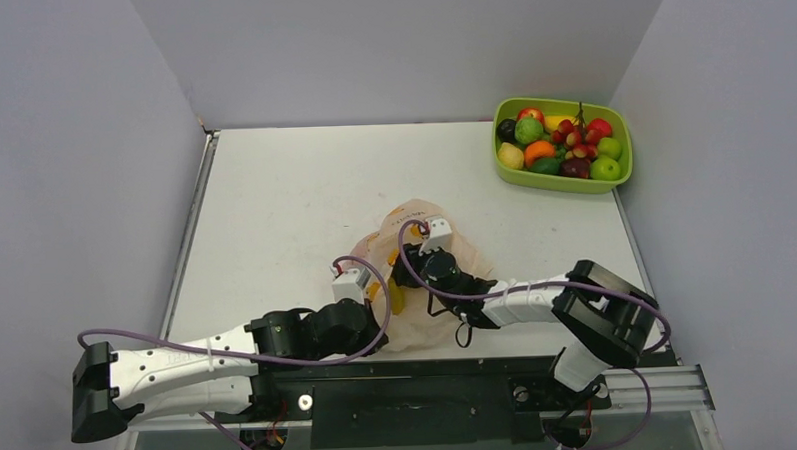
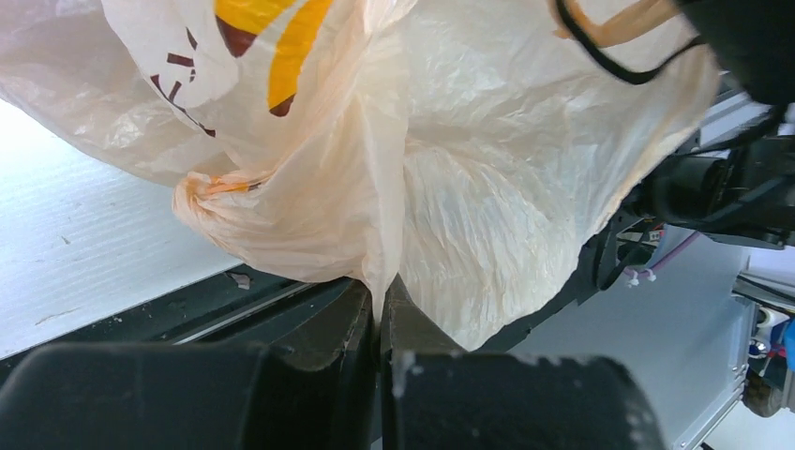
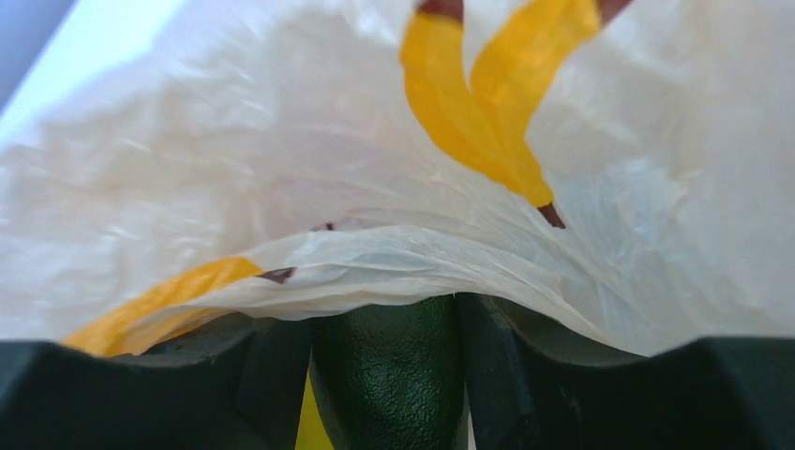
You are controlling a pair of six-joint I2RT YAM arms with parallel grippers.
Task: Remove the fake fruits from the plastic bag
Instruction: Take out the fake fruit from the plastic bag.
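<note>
One fruit [image 3: 389,398] inside right claw [image 3: 384,323]

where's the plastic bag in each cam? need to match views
Top external: plastic bag lies near-centre on the table.
Left wrist: bag fills the upper frame, with a fold pinched in the left gripper at bottom centre.
Right wrist: bag fills the upper frame, above a dark green fruit held in the right gripper.
Shared landmark: the bag's yellow print, upper right in the right wrist view.
</note>
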